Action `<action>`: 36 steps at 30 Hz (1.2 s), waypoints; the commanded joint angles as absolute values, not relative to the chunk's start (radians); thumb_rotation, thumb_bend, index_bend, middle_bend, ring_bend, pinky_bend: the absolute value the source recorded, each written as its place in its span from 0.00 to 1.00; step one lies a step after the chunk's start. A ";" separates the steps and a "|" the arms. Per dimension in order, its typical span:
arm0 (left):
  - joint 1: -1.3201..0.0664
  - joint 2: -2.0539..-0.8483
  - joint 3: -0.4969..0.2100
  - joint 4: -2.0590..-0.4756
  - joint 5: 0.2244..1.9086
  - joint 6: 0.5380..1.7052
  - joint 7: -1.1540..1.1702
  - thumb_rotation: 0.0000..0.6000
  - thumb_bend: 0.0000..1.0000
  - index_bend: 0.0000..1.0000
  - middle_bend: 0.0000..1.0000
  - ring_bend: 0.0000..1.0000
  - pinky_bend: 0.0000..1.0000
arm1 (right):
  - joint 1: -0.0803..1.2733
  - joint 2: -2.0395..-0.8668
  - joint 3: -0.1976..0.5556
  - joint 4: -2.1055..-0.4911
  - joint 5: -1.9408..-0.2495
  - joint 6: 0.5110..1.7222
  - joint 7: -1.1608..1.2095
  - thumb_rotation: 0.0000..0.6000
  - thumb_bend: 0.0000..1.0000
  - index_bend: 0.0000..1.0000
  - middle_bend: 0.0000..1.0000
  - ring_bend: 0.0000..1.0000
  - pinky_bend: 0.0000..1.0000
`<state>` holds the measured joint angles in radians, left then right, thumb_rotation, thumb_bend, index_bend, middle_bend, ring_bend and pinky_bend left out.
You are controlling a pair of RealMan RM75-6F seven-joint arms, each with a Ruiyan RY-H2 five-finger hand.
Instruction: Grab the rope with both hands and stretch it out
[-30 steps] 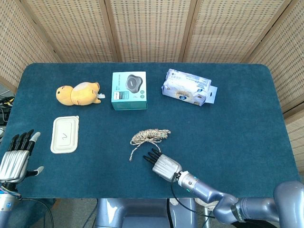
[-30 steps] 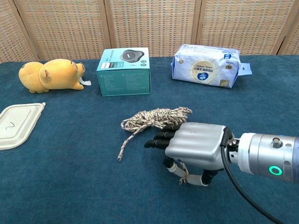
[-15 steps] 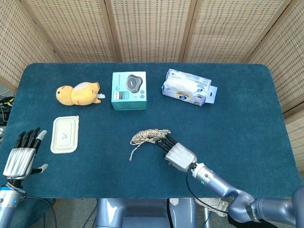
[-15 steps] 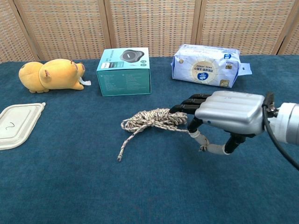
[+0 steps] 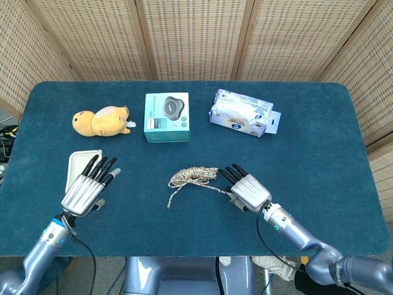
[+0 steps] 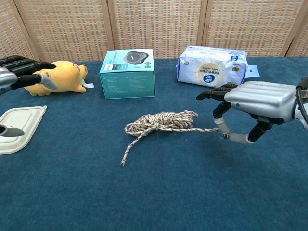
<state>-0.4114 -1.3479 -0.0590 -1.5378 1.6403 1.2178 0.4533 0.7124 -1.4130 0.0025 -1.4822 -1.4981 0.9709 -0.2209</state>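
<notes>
The speckled rope (image 5: 193, 176) lies in a loose coil at the middle of the blue table, with one tail trailing toward the front left. A thin strand runs from the coil (image 6: 161, 121) rightward to my right hand (image 6: 257, 100), which pinches it between thumb and a finger just above the cloth. In the head view the right hand (image 5: 249, 192) sits just right of the coil. My left hand (image 5: 86, 187) hovers open, fingers spread, over the white container, well left of the rope. The chest view catches only part of the left hand (image 6: 17, 72) at its left edge.
A yellow plush toy (image 5: 99, 120), a teal box (image 5: 166, 117) and a pack of wipes (image 5: 242, 112) line the far half of the table. A white lidded container (image 6: 17, 129) lies at the left, partly under the left hand. Wicker screens stand behind.
The right hand moved from the coil's near side to its right and drew a strand out. The left hand came in from the table's left edge to above the container.
</notes>
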 commanded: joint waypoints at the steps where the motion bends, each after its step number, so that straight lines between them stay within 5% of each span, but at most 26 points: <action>1: -0.484 -1.410 -0.060 -1.463 1.718 1.188 0.436 1.00 0.06 0.30 0.00 0.00 0.00 | 0.713 -1.415 0.004 -1.470 -1.499 0.962 -0.211 1.00 0.50 0.65 0.03 0.00 0.00; 16: -0.719 -1.594 -0.059 -1.291 1.836 1.023 0.465 1.00 0.12 0.40 0.00 0.00 0.00 | 0.731 -1.436 0.016 -1.423 -1.504 0.919 -0.119 1.00 0.50 0.65 0.03 0.00 0.00; 36: -0.816 -1.684 0.010 -1.174 1.857 0.939 0.520 1.00 0.20 0.46 0.00 0.00 0.00 | 0.751 -1.436 0.025 -1.404 -1.521 0.903 -0.103 1.00 0.50 0.66 0.03 0.00 0.00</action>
<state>-0.8148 -1.6803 0.0073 -1.1771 1.8563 0.9386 0.5180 0.7510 -1.4354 0.0249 -1.4043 -1.5210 0.9032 -0.1023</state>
